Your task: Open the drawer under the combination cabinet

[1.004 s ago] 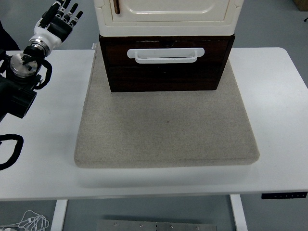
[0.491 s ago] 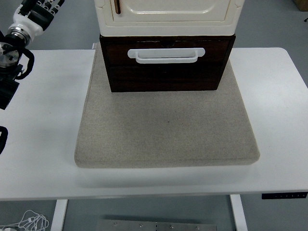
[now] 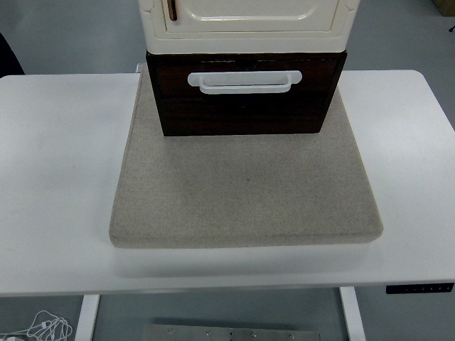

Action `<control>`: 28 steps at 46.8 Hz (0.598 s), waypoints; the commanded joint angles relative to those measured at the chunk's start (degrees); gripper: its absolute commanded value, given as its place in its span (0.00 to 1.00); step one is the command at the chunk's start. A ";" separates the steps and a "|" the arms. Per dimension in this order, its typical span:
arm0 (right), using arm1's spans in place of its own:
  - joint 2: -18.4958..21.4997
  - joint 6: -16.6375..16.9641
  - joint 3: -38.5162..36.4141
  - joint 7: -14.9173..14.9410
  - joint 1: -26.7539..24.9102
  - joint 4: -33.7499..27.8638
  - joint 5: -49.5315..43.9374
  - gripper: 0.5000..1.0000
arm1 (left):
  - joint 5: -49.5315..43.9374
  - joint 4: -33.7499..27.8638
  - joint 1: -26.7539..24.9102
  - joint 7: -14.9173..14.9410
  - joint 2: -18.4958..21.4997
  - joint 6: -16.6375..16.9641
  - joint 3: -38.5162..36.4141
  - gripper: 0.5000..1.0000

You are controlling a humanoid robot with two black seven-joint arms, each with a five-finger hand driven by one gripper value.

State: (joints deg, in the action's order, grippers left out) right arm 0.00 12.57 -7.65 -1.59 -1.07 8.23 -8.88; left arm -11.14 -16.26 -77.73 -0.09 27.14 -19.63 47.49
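The combination cabinet stands at the back middle of the table on a grey mat (image 3: 245, 192). Its cream upper part (image 3: 247, 21) has a door with a small brown handle (image 3: 171, 10). Under it is the dark brown drawer (image 3: 245, 106) with a white bar handle (image 3: 244, 81) on its front. The drawer front is flush with the cream part. Neither of my hands is in view.
The white table (image 3: 57, 177) reaches out on both sides of the mat. A control panel (image 3: 419, 288) sits on the table's front edge at the right. Loose white cable (image 3: 43, 328) lies on the floor below at the left.
My left arm, raised at the table's left edge a second ago, has pulled back up and left and is now out of view. The cabinet and drawer have not moved.
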 commanded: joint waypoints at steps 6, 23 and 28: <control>0.00 0.00 0.00 0.01 0.01 0.03 0.00 0.85 | 3.66 -7.28 -4.53 0.09 3.88 0.03 -0.82 1.00; 0.00 0.00 0.00 0.01 0.01 0.03 0.00 0.85 | 8.94 -24.95 -13.32 0.35 10.03 1.08 -5.39 1.00; 0.00 0.00 0.00 0.01 0.01 0.03 0.00 0.85 | 12.00 -28.64 -14.99 0.79 10.39 1.08 -5.48 1.00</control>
State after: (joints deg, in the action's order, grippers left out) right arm 0.00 12.57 -7.65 -1.58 -1.04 8.24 -8.88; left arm -1.17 -42.91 -91.85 0.52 37.43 -18.55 42.03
